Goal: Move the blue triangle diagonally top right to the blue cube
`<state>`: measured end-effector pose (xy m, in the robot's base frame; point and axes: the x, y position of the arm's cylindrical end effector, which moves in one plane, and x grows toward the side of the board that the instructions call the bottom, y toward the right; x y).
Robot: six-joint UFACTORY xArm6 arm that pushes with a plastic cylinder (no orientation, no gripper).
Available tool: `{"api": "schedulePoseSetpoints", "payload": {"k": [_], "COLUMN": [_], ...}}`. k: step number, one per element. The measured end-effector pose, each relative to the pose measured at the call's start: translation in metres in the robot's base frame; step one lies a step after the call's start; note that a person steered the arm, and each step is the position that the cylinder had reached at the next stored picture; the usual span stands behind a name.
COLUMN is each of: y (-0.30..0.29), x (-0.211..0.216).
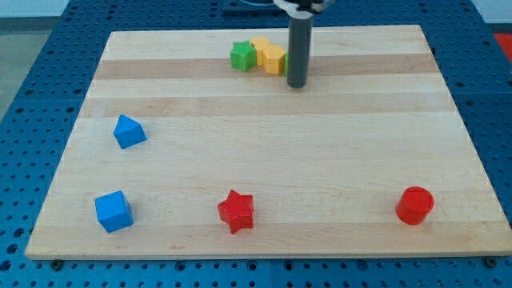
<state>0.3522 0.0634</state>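
Not much room to see from where I'm standing, honestly. The bench [264,160] is a pale wooden board with lengthwise planks, a few strips a bit darker than the rest, edges clean and square. It sits on a blue perforated base plate [32,72] with a regular grid of little holes, which shows on the left, right and bottom of the board. Up in the top corners there's a sliver of light grey floor or wall [24,10], can't tell which. Lighting is even and soft, shadows short and faint.
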Motion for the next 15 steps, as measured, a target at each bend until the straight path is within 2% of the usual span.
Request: {"api": "schedulePoseSetpoints", "payload": {"k": [1,2,3,5,6,7,9,10,11,12,13,14,15], "y": [0.004,-0.069,-0.165,-0.330,-0.368,-0.333,-0.258,-0.248,-0.190,-0.197,-0.261,-0.352,-0.362], "x": [0.054,0.064,0.064,0.007,0.010,0.058,0.074,0.077,0.105,0.101,0.090,0.080,0.148]}}
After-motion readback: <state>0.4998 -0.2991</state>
